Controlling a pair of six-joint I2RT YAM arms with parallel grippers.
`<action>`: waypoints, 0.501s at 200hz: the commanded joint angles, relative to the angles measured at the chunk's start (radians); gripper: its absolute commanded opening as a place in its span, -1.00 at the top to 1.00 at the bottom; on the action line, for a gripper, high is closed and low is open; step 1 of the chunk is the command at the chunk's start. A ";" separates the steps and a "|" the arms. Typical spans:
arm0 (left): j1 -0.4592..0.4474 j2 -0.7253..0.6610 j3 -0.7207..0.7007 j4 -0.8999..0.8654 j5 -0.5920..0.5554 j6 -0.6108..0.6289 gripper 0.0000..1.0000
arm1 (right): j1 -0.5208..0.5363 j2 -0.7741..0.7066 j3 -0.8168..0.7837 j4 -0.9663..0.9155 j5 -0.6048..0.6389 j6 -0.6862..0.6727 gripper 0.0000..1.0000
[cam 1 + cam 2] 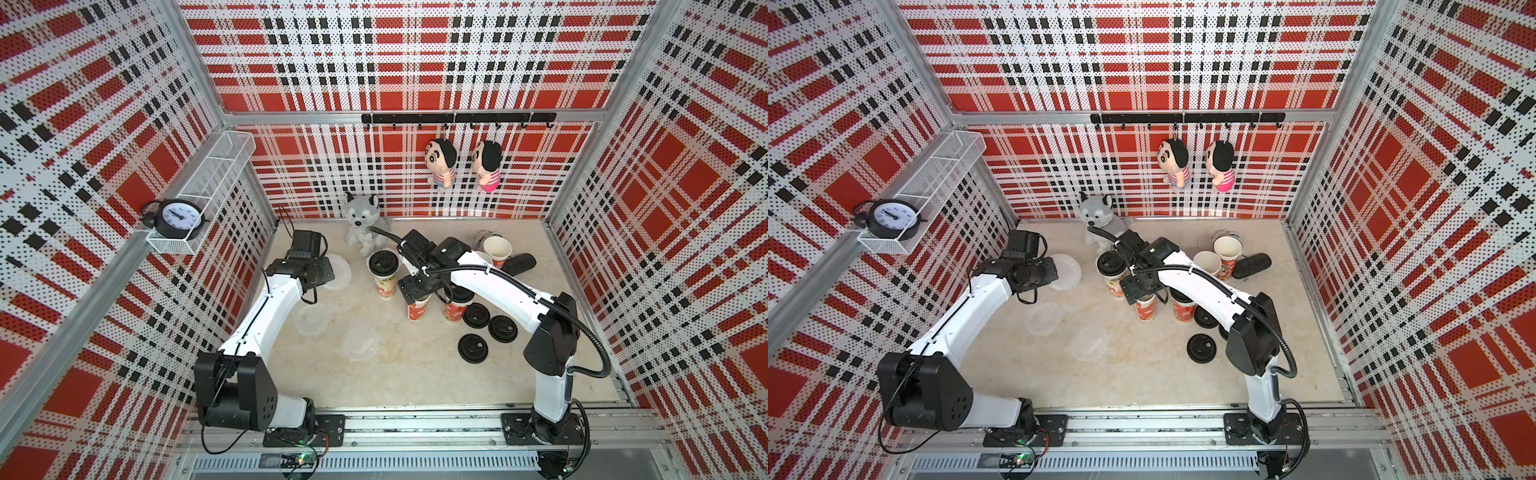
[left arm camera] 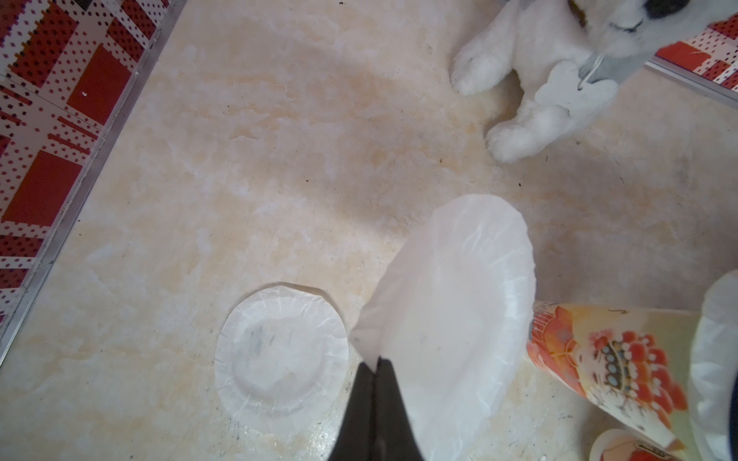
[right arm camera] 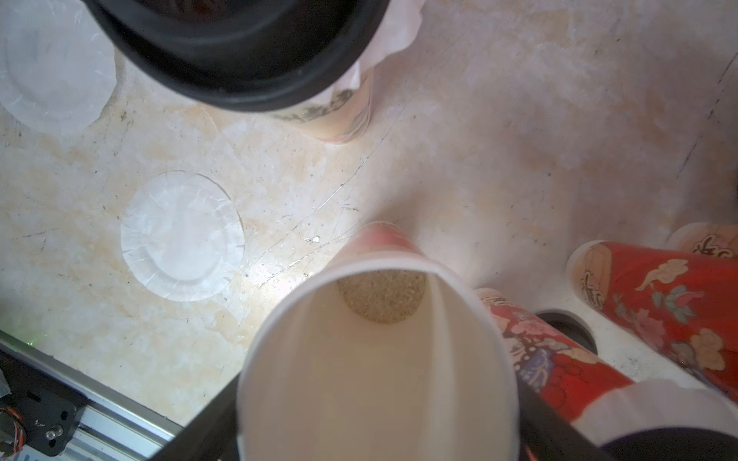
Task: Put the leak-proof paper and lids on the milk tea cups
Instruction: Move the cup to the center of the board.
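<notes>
Left gripper [image 2: 375,365]: clenched on the crinkled edge of one paper sheet [image 2: 451,319], held off the table [image 2: 279,139] near the plush dog [image 2: 539,80], with bare surface between them. Right gripper [image 3: 375,435]: clamped around an open cup [image 3: 375,351] farther from the dog, with a lidded cup [image 3: 343,115] near its rim. Spare sheet [image 2: 279,351]: lying flat, open room all round its edge.
</notes>
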 commanded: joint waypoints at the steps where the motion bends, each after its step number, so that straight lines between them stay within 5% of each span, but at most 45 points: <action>1: 0.005 -0.030 -0.009 0.009 0.013 0.012 1.00 | 0.018 -0.048 -0.025 0.046 0.006 0.030 -0.62; 100: -0.110 -0.090 0.077 -0.075 0.025 -0.006 1.00 | 0.026 -0.084 -0.015 0.042 0.041 0.050 -1.00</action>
